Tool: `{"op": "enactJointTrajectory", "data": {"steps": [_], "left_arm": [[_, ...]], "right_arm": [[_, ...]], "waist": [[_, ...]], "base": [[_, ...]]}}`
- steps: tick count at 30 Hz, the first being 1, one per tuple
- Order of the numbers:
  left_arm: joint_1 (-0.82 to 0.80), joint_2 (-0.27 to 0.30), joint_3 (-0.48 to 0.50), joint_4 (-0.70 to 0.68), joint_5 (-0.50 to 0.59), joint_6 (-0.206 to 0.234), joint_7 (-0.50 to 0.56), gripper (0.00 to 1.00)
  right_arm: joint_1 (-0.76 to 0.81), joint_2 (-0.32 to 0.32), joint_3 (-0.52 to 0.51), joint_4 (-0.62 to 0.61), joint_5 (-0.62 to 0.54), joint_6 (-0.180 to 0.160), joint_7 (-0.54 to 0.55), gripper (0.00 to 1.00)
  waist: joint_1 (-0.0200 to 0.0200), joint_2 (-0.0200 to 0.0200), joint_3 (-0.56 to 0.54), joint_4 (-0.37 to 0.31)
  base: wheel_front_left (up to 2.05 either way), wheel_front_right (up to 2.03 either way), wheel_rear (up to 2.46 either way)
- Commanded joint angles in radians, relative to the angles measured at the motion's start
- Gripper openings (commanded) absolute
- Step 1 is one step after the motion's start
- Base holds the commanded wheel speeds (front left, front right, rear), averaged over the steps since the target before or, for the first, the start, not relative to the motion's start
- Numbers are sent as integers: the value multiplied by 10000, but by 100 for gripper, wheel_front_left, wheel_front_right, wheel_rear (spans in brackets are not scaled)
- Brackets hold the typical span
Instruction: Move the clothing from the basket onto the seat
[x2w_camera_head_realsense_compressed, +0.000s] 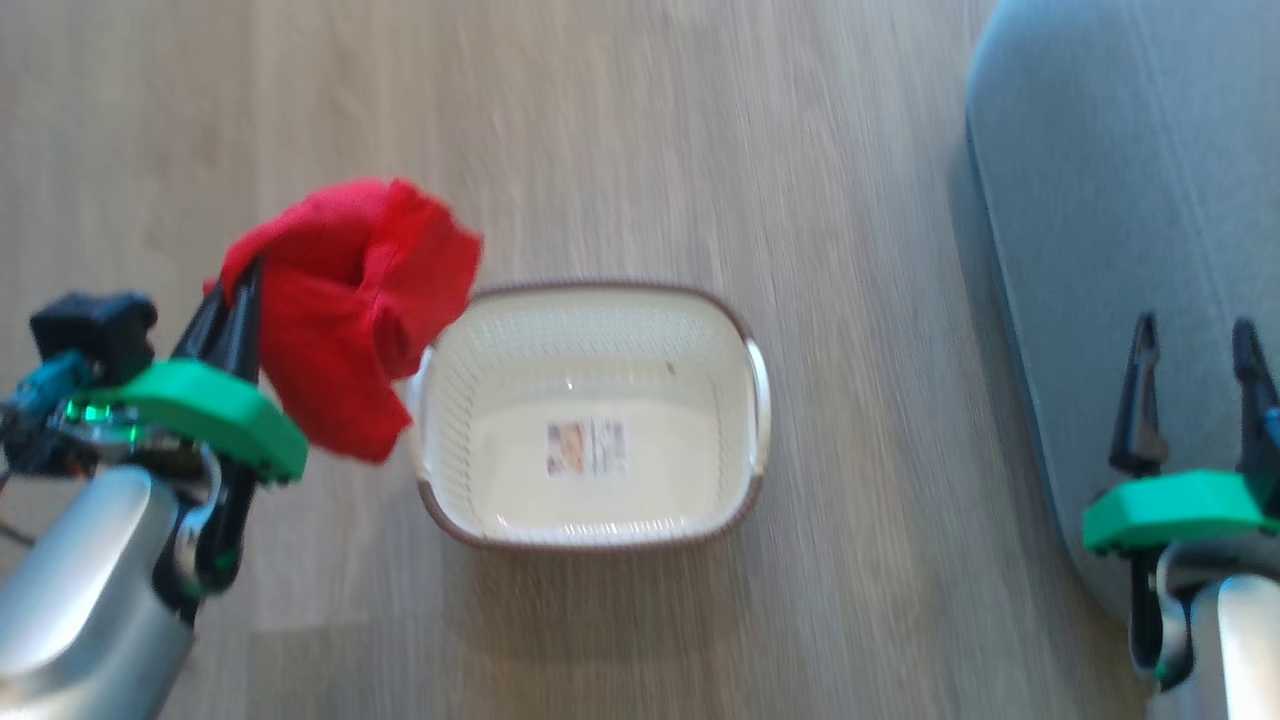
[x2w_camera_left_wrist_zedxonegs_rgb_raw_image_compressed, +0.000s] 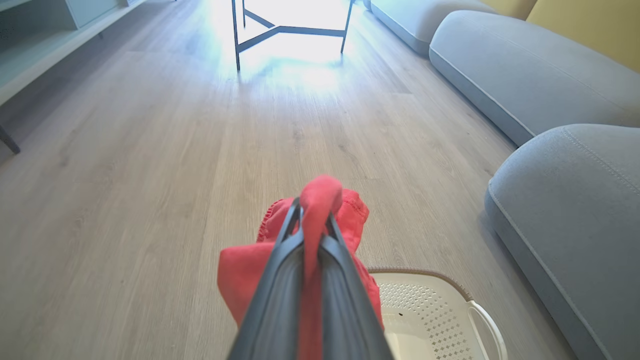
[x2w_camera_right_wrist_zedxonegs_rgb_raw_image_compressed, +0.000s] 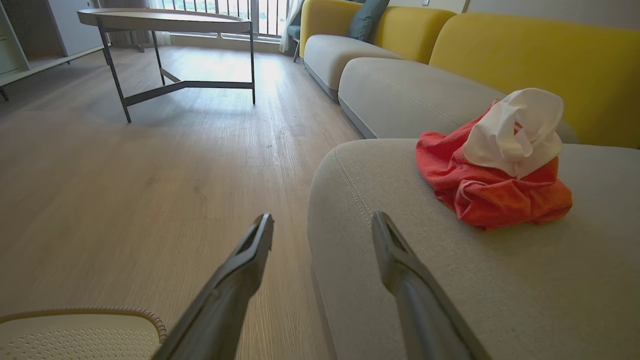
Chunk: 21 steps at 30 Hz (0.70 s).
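Bright daylight, glare on the floor (x2w_camera_left_wrist_zedxonegs_rgb_raw_image_compressed: 287, 70), motion-blurred head view, wide-angle wrist distortion.

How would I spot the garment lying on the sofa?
Find the sofa with yellow backs; on its nearest grey seat cushion lies a garment. It is red with white bunched on top, unlike the plain red one pinched in the left gripper.

Basket (x2w_camera_head_realsense_compressed: 560, 340) on floor (x2w_camera_head_realsense_compressed: 700, 150) — seat (x2w_camera_head_realsense_compressed: 1130, 200) to right.

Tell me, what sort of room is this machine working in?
Most likely a home living room: grey sofa seat cushions with yellow backrests, a low round table on a dark metal frame, and a wood-plank floor.
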Motion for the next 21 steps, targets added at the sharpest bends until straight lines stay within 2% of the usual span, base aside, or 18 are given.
{"op": "enactJointTrajectory", "data": {"steps": [1,6,12,21], "left_arm": [[-124,524,546,-418,-96,124,8,0],[761,966,760,-1398,-222,682,200,0],[1668,1217,802,-2042,-326,1129,337,0],[2191,1481,905,-2612,-389,1478,444,0]], "right_arm": [[98,-74,157,-250,-98,69,-120,100],[554,-137,93,-203,-262,69,4,100],[1270,-362,123,-170,-166,69,233,100],[1692,-631,458,-252,6,69,468,100]], "waist": [[1,-1,-1081,572],[1,-1,-1942,895],[1,-1,-2887,1167],[1,-1,-3214,1377]], "base": [[0,0,0],[0,0,0],[0,0,0],[0,0,0]]}}
